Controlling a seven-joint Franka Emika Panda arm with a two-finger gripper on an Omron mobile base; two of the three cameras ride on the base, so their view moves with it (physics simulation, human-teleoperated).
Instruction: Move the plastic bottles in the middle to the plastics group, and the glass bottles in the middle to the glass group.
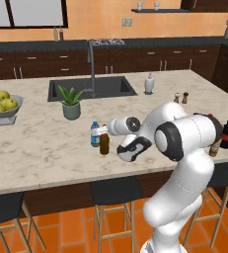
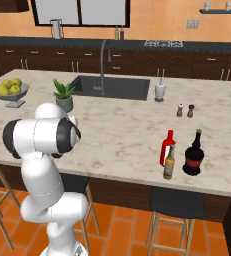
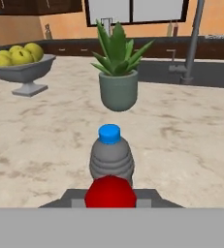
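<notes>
Open worktop point(image 1: 46, 143) lies left of the water bottle point(image 1: 95, 134), which stands just beside the amber bottle point(image 1: 104, 143). Farther back, the potted plant point(image 1: 71, 103) and sink point(image 1: 91, 88) obstruct; the fruit bowl point(image 1: 4, 106) occupies the far left. Bare marble separates these from the right-hand bottle cluster point(image 2: 182, 152).

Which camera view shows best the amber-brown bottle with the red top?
The left base view: the amber-brown bottle stands there in full side profile beside the water bottle. The hand view gives just its red top. In the right base view the arm hides it.
</notes>
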